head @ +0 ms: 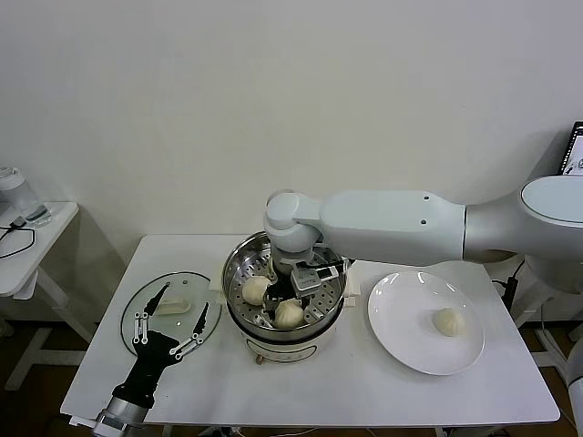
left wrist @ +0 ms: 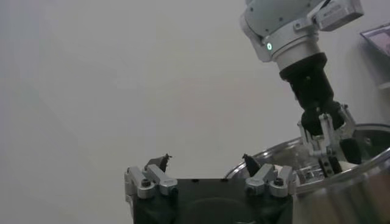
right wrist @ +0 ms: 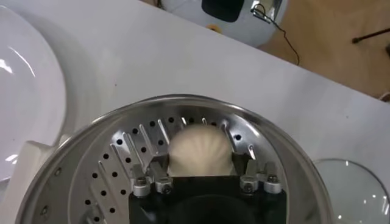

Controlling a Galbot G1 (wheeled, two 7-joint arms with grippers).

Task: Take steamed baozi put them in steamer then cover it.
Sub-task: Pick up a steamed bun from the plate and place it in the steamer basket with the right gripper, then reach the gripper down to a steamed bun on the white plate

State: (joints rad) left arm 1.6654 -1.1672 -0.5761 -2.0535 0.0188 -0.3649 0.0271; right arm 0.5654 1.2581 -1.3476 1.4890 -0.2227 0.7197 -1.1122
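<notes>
Task partly complete. Two baozi [head: 256, 289] [head: 289, 314] are visible on the perforated tray of the steamer [head: 239, 273]; the right tool [head: 293, 293] stands inside the pot, jaws parted around a bun it appears to be setting down. One baozi [head: 447, 321] remains on the plate [head: 401, 341]. The cover [head: 137, 305] lies on the tabletop [head: 364, 391], with the open, empty left tool [head: 178, 320] over it. Remaining: the last bun, then covering.
</notes>
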